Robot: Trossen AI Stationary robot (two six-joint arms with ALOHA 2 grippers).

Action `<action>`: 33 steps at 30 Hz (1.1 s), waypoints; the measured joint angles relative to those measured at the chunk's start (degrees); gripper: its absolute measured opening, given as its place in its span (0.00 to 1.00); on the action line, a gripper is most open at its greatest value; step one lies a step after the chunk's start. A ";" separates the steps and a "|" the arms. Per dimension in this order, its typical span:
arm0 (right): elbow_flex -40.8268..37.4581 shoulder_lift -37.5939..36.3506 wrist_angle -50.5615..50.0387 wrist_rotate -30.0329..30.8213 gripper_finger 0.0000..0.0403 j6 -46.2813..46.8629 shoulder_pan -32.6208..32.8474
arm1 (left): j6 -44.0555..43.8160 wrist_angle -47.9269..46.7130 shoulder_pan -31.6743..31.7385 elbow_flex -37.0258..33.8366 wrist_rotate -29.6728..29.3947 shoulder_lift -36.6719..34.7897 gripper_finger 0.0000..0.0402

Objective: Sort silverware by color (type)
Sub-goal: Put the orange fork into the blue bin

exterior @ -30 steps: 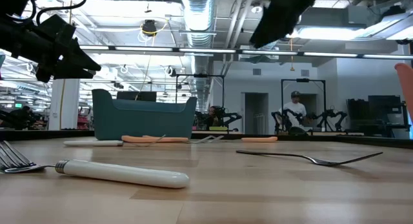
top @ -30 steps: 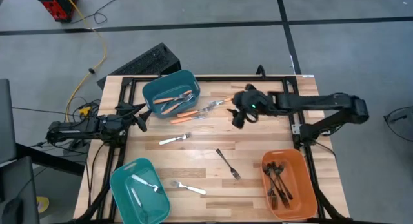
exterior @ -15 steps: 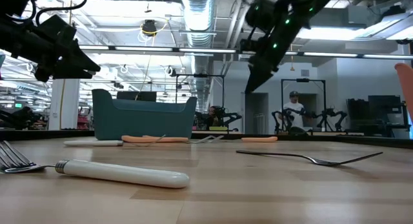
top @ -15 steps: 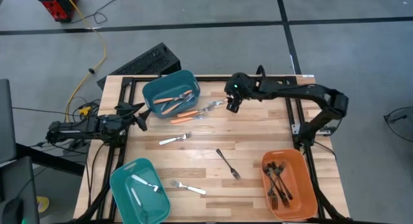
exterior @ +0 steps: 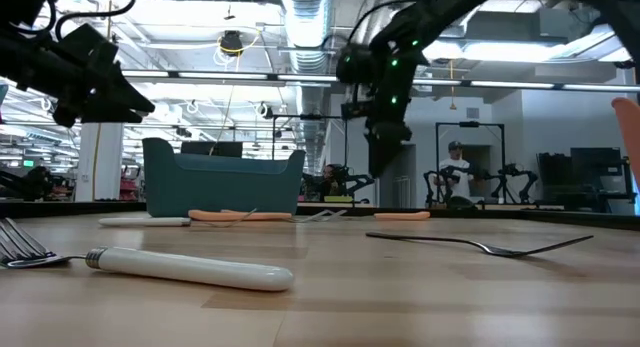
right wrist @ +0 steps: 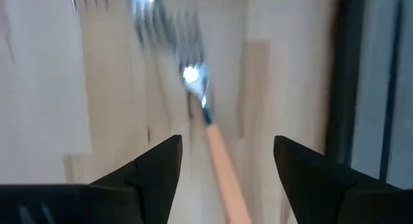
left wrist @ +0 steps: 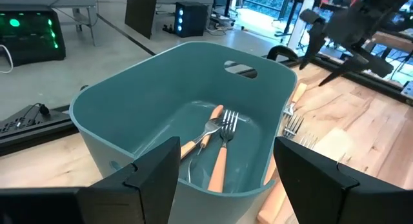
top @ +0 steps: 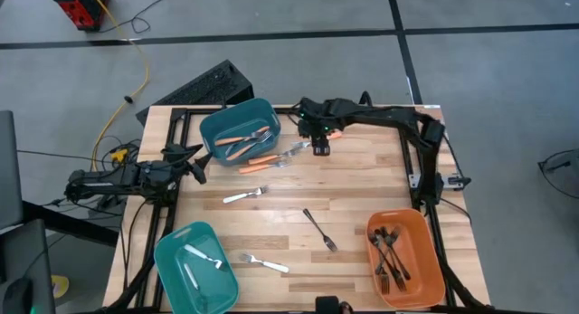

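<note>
The right gripper hangs over the far middle of the table, just right of the far teal bin. Its fingers are spread wide and hold nothing. Directly below them, in the right wrist view, lies an orange-handled fork (tines pointing away from the gripper), untouched. In the low view the gripper points down, clear above the table surface.

The left gripper waits at the left edge of the table, beside the far teal bin. Its fingers stand apart and grip nothing; the bin fills the space ahead of them.

Location of the silverware:
- Far teal bin: orange-handled silverware lies inside.
- On the table just right of that bin: more orange-handled forks, bunched together.
- Table centre-left: one white fork.
- Table centre: one black fork, lying loose.
- Near edge, between the near bins: one white fork.
- Near teal bin (near left corner): white forks inside.
- Orange bin (near right corner): black forks inside.
</note>
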 joint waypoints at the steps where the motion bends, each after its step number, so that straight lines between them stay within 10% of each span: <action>1: 0.60 1.06 -1.29 -0.02 0.67 -0.73 -0.18 | 0.00 -0.13 0.00 0.00 0.05 0.00 0.58; 33: 0.85 10.43 3.55 -6.76 0.67 -6.34 -4.31 | -0.15 -0.12 0.00 0.00 -0.06 0.00 0.58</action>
